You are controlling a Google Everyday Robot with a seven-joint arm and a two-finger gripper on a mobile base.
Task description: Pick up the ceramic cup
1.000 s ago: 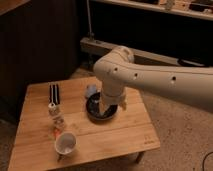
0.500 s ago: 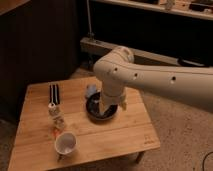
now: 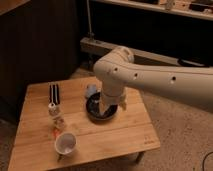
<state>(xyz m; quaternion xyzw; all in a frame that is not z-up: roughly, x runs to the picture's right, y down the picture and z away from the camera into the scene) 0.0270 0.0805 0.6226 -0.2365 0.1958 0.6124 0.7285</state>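
My arm [image 3: 155, 75] is a thick, smooth, cream-white shell dotted with small dark holes; its gripper [image 3: 101, 103] hangs at the black bowl [image 3: 107, 119].

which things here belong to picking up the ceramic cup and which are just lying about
Job: ceramic cup, front left; gripper, over the black bowl.
Lying about: black bowl, bluish-grey cup, dark striped item, small bottle-like item.
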